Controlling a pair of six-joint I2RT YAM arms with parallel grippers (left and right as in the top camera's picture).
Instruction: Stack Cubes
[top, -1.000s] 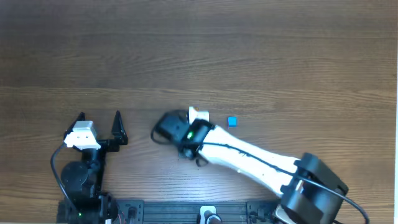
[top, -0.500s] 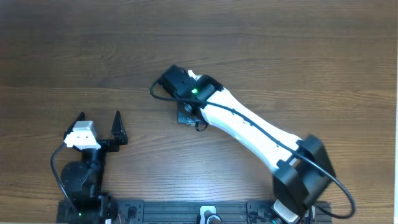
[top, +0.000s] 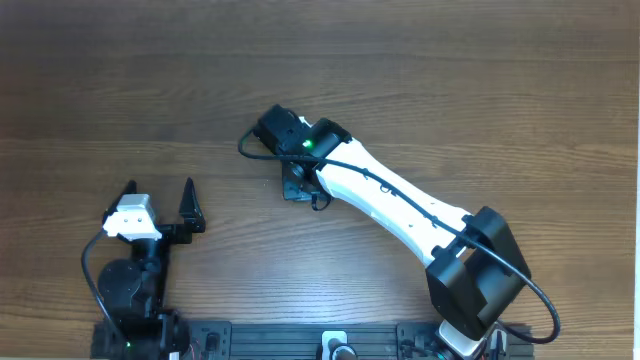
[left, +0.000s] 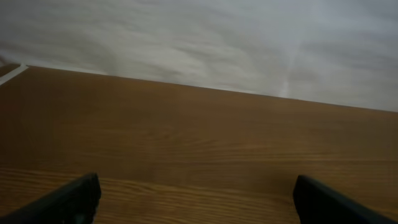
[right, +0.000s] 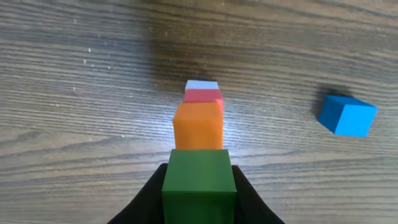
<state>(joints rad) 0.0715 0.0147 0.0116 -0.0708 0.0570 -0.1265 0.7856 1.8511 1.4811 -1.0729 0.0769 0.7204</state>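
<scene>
Stacking in progress on the wooden bench (top: 480, 90): my right arm (top: 400, 205) stretches from its base corner diagonally across the middle, wrist bent over so that it points down at the work. My left arm (top: 135, 270) sits folded close to its base, playing no part. My left claw (top: 160, 195) hangs over bare wood with its fingers spread wide apart and nothing between them.

My right claw (right: 199, 182) is clamped on a green cube (right: 199, 177), one finger against each side. Directly below and just ahead of that claw stands what I take to be a three-high tower: an orange cube (right: 198, 126) on top, a red cube (right: 203, 96) under it, and a pale cube (right: 202, 85) at the bottom. Whether the green one already touches the orange one, I cannot tell.

A blue cube (right: 347, 115) lies alone on the bench, off to one side of my right claw and well apart from the tower.

By my reckoning the job is past halfway: three cubes appear placed, the fourth is in hand above them, and the blue one is left to fetch.
</scene>
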